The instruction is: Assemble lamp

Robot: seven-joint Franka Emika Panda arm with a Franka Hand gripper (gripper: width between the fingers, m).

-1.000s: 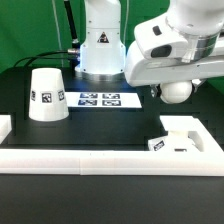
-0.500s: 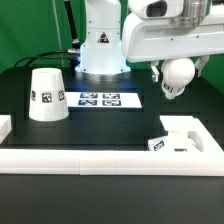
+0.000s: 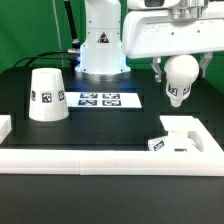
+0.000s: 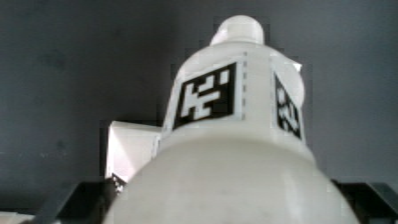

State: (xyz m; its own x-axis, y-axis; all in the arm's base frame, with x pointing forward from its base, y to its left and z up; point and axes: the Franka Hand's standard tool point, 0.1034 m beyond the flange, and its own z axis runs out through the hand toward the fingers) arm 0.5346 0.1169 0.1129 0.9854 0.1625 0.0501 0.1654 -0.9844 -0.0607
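Clock positions are read on the exterior view, twelve at the far edge of the table.

1. Flat black table (image 3: 110, 125): carries every loose item listed below except the bulb.
2. Large white robot arm (image 3: 100, 40): pedestal at twelve o'clock; its upper links reach across to one and two o'clock.
3. Long white raised rail (image 3: 90, 160): runs across six o'clock, with a short return at nine o'clock.
4. White plastic truncated-cone shade (image 3: 45, 93): upright on its wide end at ten o'clock, a black-and-white square tag on its wall; well apart from the other lamp parts.
5. White plastic flat square base (image 3: 186, 136): on the table at four o'clock, just beside the rail; whether they touch cannot be told. It shows a tag on its near corner.
6. Thin flat white marker board (image 3: 100, 99): lies at the centre, between the shade and the arm's hand.
7. White plastic ball-shaped bulb (image 3: 180, 76) (image 4: 222, 130): off the table at two o'clock, above and beyond the base, and apart from it. The wrist view shows its narrow neck pointing away from the camera, with tags on two faces.
8. Two-finger gripper (image 3: 180, 70): fingers (image 3: 158, 71) clamped on either side of the bulb, holding it clear of the table.
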